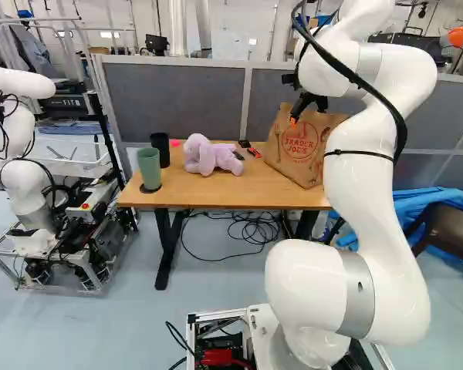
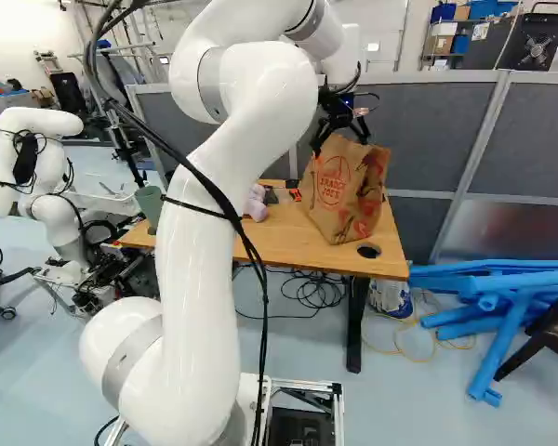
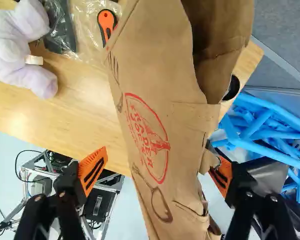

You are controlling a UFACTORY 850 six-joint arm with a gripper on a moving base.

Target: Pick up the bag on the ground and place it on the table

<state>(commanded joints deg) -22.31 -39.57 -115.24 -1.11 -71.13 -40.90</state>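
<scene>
2 parted fingers point(image 3: 93, 167) flank 1 bag point(image 3: 152, 75) on 1 table point(image 3: 80, 117).

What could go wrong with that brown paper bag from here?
The jaws stand open around the brown paper bag. One orange pad is at or very near its crumpled side, so it might snag and drag the paper as the arm moves.

The bag stands near the end of the light wooden table, so a hard nudge could tip it off.

A black-and-orange tool lies close by; a shifting bag might push it.
</scene>
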